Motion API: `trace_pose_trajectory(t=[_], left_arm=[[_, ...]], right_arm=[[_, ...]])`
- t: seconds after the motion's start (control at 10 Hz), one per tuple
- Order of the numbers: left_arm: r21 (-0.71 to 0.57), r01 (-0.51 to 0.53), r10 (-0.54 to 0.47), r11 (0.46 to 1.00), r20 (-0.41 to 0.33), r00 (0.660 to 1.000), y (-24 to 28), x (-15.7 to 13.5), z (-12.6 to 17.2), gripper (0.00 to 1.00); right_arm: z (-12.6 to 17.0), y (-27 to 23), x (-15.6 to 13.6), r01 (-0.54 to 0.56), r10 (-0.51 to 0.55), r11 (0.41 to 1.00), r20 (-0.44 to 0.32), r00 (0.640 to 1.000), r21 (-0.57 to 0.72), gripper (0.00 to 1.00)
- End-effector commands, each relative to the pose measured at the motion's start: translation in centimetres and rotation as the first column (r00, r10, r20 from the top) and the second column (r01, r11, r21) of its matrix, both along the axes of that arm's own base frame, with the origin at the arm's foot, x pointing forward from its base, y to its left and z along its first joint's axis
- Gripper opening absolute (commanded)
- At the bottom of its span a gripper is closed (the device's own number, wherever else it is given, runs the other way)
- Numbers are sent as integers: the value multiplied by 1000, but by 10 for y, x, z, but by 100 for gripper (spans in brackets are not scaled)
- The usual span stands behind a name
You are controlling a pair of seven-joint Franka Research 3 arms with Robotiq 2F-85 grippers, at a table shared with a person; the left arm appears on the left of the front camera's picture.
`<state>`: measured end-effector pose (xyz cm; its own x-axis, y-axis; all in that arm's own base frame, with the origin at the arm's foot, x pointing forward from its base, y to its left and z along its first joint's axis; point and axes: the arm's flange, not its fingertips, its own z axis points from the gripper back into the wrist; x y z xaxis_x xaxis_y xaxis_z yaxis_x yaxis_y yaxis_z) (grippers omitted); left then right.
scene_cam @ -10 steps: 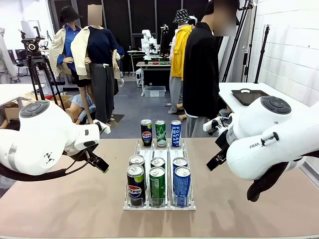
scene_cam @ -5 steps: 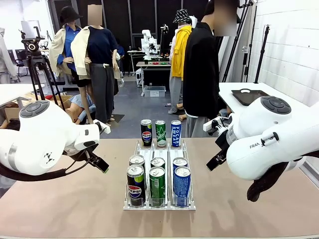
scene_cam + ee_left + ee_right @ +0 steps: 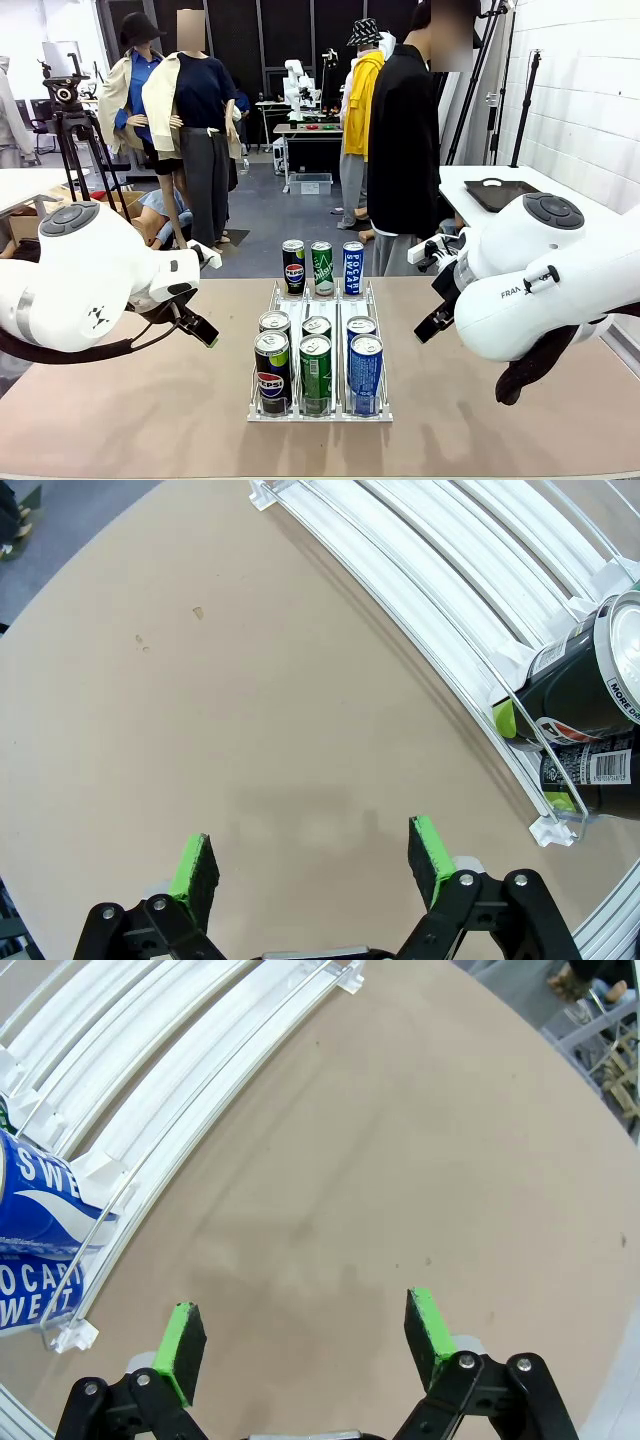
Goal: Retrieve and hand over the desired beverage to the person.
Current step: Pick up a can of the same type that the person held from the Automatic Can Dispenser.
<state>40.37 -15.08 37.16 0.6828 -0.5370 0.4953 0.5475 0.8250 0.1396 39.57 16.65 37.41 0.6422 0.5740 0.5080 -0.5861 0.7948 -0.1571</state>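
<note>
A clear rack [image 3: 320,412] in the middle of the table holds three lanes of cans: black Pepsi cans [image 3: 272,372] on the left, green cans [image 3: 315,373] in the middle, blue Pocari Sweat cans [image 3: 365,373] on the right. The person [image 3: 403,140] in a black jacket stands beyond the table's far edge, right of centre. My left gripper [image 3: 312,845] is open over bare table, with the rack [image 3: 420,560] and a Pepsi can [image 3: 590,720] to its right. Over bare table on the other side, my right gripper [image 3: 300,1325] is open too, a Pocari can [image 3: 40,1220] at its left.
The tan table [image 3: 120,420] has free room on both sides of the rack. A camera tripod [image 3: 65,95] stands far left. A black tray [image 3: 500,193] lies on a white side table at the right.
</note>
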Motion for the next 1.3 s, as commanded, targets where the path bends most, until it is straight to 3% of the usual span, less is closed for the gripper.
trace_pose_trajectory(t=[0.0,0.1,0.4,0.7,0.9,1.2], left_arm=[[0,0,0,1000,0,1000,0,0,0,100],[-4,-20,19,1000,-18,1000,6,5,16,100],[-55,37,-44,998,-145,988,21,23,69,100],[-199,58,-109,978,-261,959,54,51,144,100],[-354,91,-208,931,-307,929,79,58,181,100],[-507,16,-171,862,-261,950,132,43,197,100]], right_arm=[[0,0,0,0,0,1000,0,1000,0,100],[25,-6,0,-26,25,999,25,999,26,100],[79,-31,20,-31,33,998,-55,998,47,100],[139,-52,46,6,15,993,-174,985,116,100],[164,-76,63,29,31,969,-238,971,243,100],[182,-131,59,31,100,868,-235,967,496,100]])
